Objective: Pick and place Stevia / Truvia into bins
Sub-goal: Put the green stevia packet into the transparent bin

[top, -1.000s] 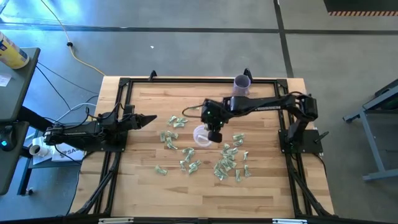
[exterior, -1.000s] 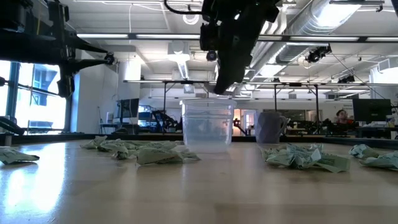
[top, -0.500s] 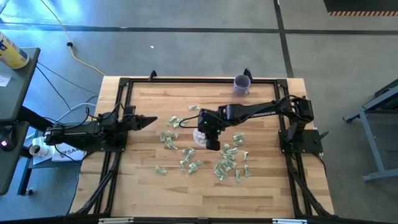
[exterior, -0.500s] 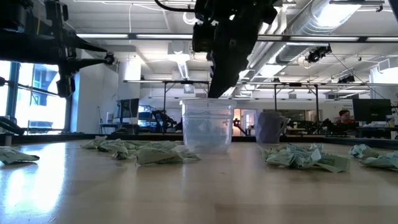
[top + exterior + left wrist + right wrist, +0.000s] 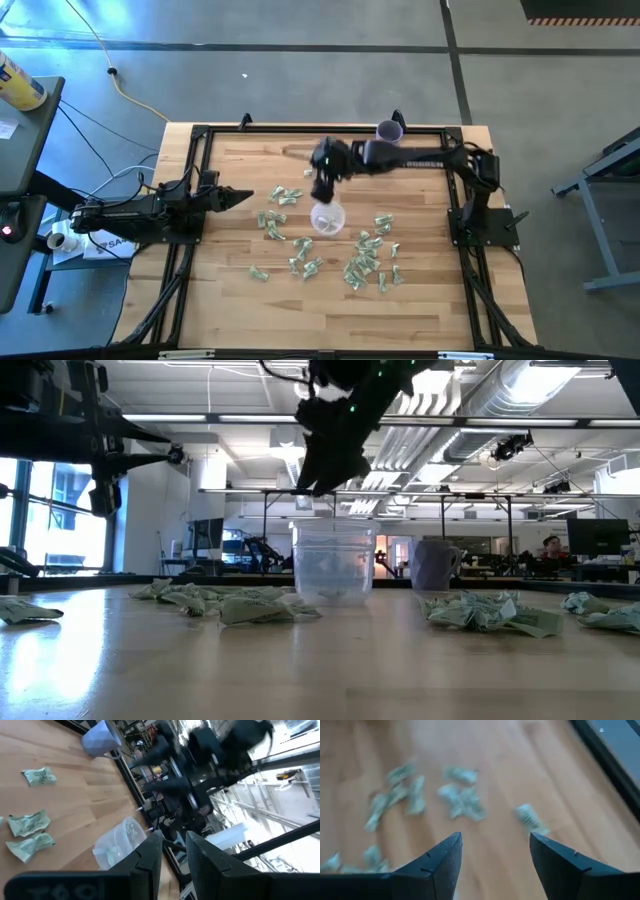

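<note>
right gripper (image 5: 322,190) fingers spreading apart, empty, lifting off cup (image 5: 327,217) toward worktop's far edge | sachet likely dropped in | left gripper (image 5: 243,195) idling at left edge, fingers slightly apart | loose sachets (image 5: 366,262) waiting

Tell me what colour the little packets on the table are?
Pale green and white packets, seen best from the high view.

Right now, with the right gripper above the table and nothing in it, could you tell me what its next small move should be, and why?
Probably lower the right gripper onto the sachets below it. It is open and empty, looking down on them at a slant, and the clear cup is close by. The left gripper waits at the table's left edge.
</note>
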You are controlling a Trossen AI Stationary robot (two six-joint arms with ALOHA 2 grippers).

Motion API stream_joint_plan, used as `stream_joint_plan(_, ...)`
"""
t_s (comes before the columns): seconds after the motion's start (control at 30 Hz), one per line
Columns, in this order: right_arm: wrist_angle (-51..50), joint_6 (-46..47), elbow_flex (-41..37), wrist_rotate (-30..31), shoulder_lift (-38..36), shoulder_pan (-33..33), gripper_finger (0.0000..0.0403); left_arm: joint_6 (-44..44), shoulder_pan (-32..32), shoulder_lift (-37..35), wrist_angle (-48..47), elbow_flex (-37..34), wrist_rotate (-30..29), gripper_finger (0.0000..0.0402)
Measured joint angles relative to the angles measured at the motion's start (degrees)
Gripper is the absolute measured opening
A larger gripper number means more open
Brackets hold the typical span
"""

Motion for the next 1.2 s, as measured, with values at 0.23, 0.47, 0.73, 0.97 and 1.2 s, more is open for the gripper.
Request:
stream_joint_plan(0.23,1.4,-6.5,-0.1,-6.3,5.5,-4.9,0.0224,1.5,0.0,0.0,0.0,0.0,-0.5,0.0124)
stream_joint_plan(0.47,5.3,-10.0,-0.1,-8.3,10.1,-5.7,0.0225,3.8,0.0,0.4,0.8,0.0,-4.8,0.0124)
stream_joint_plan(0.73,3.8,-15.4,3.7,-9.3,16.4,-8.0,0.0225,4.0,0.0,1.3,1.0,0.0,-7.0,0.0124)
stream_joint_plan(0.97,-6.0,-16.3,16.6,-9.9,23.3,-10.3,0.0225,4.0,0.0,2.4,1.0,0.0,-8.2,0.0124)
stream_joint_plan(1.2,-17.2,-16.4,28.3,-6.9,26.6,-9.3,0.0225,4.0,0.0,2.6,1.1,0.0,-8.2,0.0124)
